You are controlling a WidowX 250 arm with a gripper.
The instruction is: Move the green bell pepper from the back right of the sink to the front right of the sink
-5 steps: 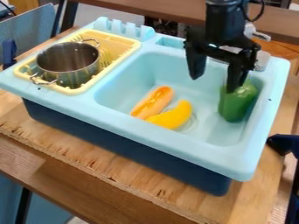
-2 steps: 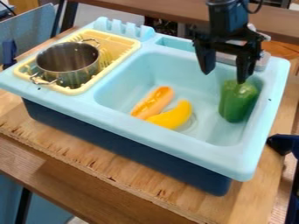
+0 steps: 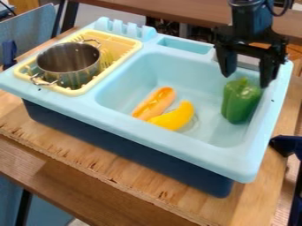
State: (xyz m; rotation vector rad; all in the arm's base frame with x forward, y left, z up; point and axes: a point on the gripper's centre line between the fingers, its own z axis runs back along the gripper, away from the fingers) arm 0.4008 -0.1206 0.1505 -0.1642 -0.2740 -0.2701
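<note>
Camera view: gripper fingers spread, grasping nothing, just above the pepper! Pepper's down in the sink, not lifted; hot dog and banana lie there too.

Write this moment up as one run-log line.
black two-finger gripper: open, empty, over green bell pepper | pale-blue plastic sink: pepper; orange toy hot dog against curved yellow banana | yellow rack: silver metal pot
</note>
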